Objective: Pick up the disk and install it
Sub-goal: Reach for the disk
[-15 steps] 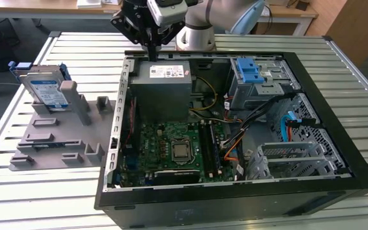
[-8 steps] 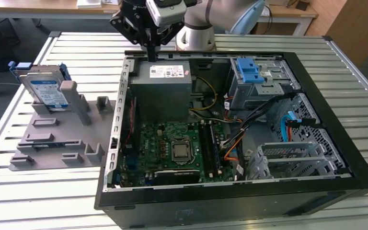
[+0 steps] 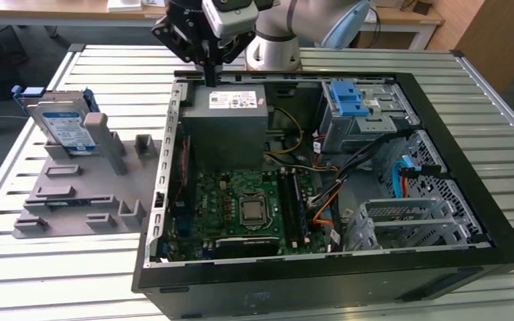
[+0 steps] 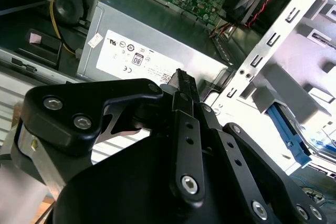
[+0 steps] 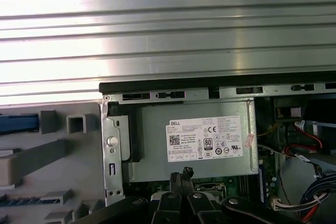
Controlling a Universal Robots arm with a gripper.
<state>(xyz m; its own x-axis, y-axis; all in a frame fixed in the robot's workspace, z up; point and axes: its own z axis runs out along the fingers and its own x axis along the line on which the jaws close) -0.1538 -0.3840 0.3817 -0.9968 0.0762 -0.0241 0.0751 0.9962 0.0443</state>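
The disk (image 3: 65,126), a silver drive with a white-and-blue label and a blue frame, stands upright in a grey fixture (image 3: 78,194) on the exterior view's left, outside the computer case (image 3: 482,200). My gripper (image 3: 211,79) hangs well to the right of it, over the far edge of the case, just above the grey power-supply box (image 3: 225,130). In both wrist views the black fingers (image 4: 184,80) (image 5: 181,174) are pressed together with nothing between them, tips pointing at the box's white sticker (image 5: 205,139).
Inside the open case lie a green motherboard (image 3: 239,214), a metal drive bay with a blue latch (image 3: 351,100), a metal cage (image 3: 409,217) and loose cables (image 3: 364,160). The case and fixture rest on a slatted metal table (image 3: 105,67).
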